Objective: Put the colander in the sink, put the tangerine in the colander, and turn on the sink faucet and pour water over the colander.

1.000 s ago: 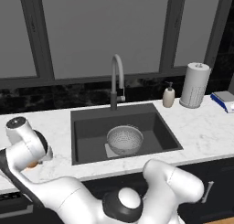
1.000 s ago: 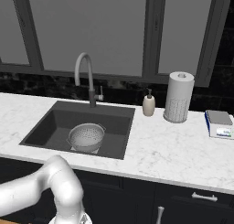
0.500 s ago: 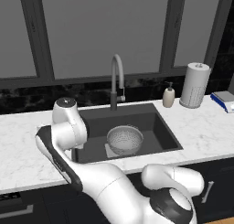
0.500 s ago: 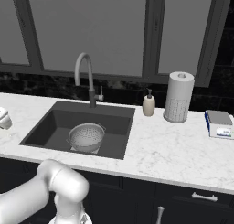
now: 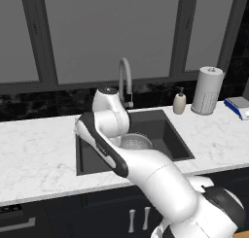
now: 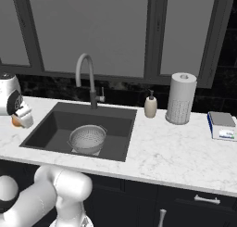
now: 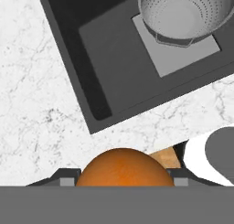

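Note:
The silver perforated colander [image 6: 87, 138] stands inside the dark grey sink [image 6: 51, 129], on the lighter square at its bottom; the hand view looks down on the colander [image 7: 183, 13] from above and to one side. My gripper [image 6: 21, 118] hovers over the white counter just left of the sink, shut on the small orange tangerine [image 6: 16, 122]. Up close the tangerine [image 7: 123, 168] sits between my finger tips [image 7: 68, 175]. The grey gooseneck faucet [image 6: 85, 78] rises behind the sink with no water running. My arm covers part of the colander [image 5: 136, 142] in the left base view.
A soap dispenser [image 6: 150, 105], a tall paper towel roll [image 6: 180, 98] and a blue-and-white box [image 6: 222, 125] stand on the marble counter right of the sink. Dark windows run along the back wall.
The arm has swung from the far left toward the sink, carrying the tangerine; the hand has come into the right base view at its left edge. The colander has stayed put.

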